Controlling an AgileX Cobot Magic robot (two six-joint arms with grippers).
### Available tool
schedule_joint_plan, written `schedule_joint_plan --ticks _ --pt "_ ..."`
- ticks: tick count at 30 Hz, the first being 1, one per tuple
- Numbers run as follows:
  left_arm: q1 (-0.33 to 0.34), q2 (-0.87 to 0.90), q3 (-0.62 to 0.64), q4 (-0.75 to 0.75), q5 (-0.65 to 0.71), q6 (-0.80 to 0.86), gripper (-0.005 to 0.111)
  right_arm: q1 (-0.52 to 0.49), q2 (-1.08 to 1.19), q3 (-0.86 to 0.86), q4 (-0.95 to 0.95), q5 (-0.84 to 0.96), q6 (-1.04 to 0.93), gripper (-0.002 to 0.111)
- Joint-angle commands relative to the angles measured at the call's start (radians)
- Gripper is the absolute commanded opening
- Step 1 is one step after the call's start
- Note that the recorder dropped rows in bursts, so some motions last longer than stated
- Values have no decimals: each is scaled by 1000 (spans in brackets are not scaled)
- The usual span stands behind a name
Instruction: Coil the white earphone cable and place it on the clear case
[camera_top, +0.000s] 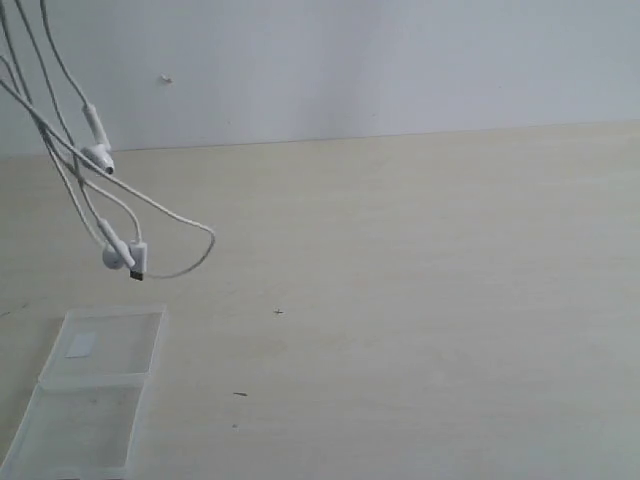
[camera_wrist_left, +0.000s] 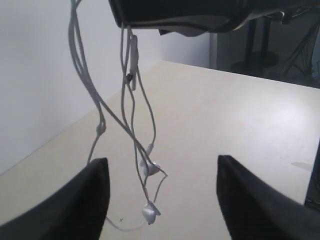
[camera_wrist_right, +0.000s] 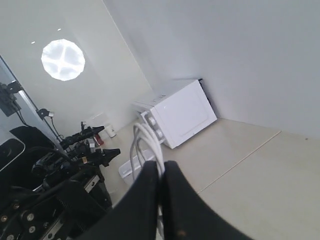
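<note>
The white earphone cable (camera_top: 100, 156) hangs in loose loops above the table's left side, coming down from beyond the exterior view's top left corner. One earbud and the plug (camera_top: 115, 256) dangle lowest. The clear case (camera_top: 90, 425) lies open and flat at the front left, a white sticker (camera_top: 80, 345) on its far half. My right gripper (camera_wrist_right: 162, 165) is shut on a bundle of the cable's loops (camera_wrist_right: 150, 137). Below, my left gripper (camera_wrist_left: 161, 160) is open, with the earbuds (camera_wrist_left: 150, 167) swinging beyond its fingers, touching neither. The inline remote (camera_wrist_left: 134, 60) hangs higher. Neither gripper shows in the exterior view.
The pale table (camera_top: 420, 300) runs back to a white wall. A dark arm part (camera_wrist_left: 190, 12) sits above the hanging cable. The right wrist view looks out at a white microwave (camera_wrist_right: 182, 112) and dark robot equipment (camera_wrist_right: 50, 170) in the room.
</note>
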Motion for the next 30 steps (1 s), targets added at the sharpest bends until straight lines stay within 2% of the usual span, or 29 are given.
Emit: schedule_joint_plan --ticks 1,30 --pt "-4 -5 2 -46 -33 5 61 0 1 3 2 26 5 0" --pt "-4 141 2 -81 -33 4 61 0 -1 1 2 97 -58 0"
